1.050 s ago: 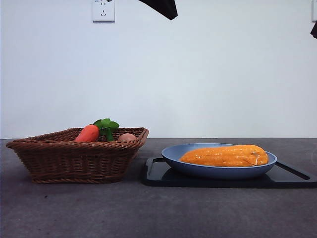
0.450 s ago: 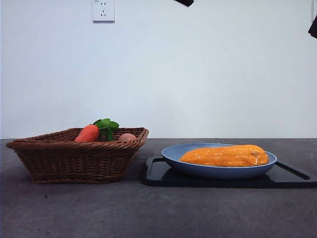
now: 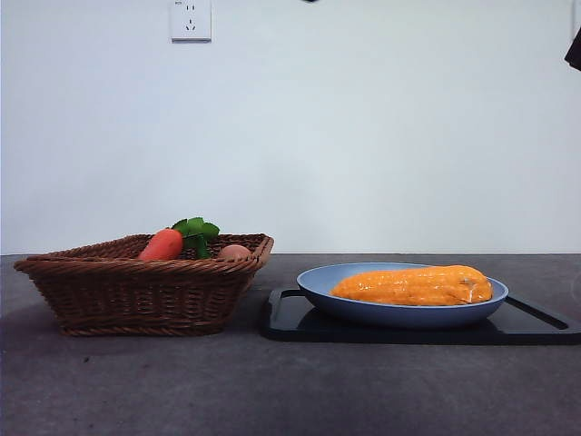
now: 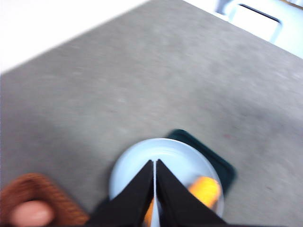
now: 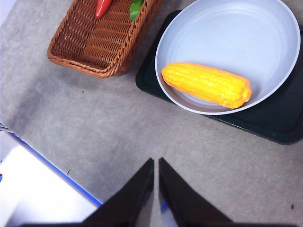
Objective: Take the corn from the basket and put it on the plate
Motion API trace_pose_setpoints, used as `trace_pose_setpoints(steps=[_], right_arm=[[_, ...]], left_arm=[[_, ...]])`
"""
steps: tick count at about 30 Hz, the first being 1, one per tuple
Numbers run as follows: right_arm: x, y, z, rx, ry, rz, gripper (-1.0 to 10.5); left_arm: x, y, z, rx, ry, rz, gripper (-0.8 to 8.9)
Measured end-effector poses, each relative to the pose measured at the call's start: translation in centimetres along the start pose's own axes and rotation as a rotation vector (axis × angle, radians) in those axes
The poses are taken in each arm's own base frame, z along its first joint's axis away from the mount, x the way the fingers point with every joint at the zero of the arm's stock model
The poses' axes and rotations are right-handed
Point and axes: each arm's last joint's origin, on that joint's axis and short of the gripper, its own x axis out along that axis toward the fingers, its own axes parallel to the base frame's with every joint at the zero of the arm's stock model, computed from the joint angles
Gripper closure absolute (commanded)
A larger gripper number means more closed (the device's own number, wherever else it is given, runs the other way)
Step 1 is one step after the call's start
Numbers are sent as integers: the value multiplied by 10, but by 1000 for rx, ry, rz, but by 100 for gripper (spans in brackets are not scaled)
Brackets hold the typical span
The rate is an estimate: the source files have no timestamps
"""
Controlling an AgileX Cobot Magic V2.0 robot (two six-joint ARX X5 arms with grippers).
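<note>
The orange-yellow corn (image 3: 413, 285) lies lengthwise in the light-blue plate (image 3: 318, 289), which rests on a black tray. The right wrist view shows the corn (image 5: 206, 84) against the plate's (image 5: 236, 33) rim. Left of it stands the brown wicker basket (image 3: 136, 291). My left gripper (image 4: 155, 166) is shut and empty, high above the plate (image 4: 137, 163), with part of the corn (image 4: 204, 188) showing past its jaws. My right gripper (image 5: 156, 163) is shut and empty too, high over bare table near the front edge.
A red-orange carrot (image 3: 162, 244) with green leaves and a pale round object (image 3: 233, 252) sit in the basket. The black tray (image 3: 290, 318) lies under the plate. A wall socket (image 3: 190, 18) is on the back wall. A black arm tip (image 3: 575, 50) shows at the right edge.
The dark arm at the top of the front view has risen almost out of the picture. Corn, plate and basket have not moved.
</note>
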Motion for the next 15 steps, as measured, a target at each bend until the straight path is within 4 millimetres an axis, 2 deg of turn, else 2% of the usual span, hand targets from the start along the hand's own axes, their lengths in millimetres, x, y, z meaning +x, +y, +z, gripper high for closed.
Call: trace_pose_setpoints(steps=[4, 8, 12, 15], right_arm=[[0, 0, 0, 0, 0, 0, 944], [0, 0, 0, 1, 0, -1, 944], [0, 0, 0, 1, 0, -1, 944], [0, 0, 0, 1, 0, -1, 944]], left_arm=[[-44, 18, 9, 0, -87, 83, 806], [-115, 34, 12, 0, -225, 231, 806], [-169, 38, -13, -17, -305, 382, 806], [-187, 40, -45, -30, -340, 485, 806]])
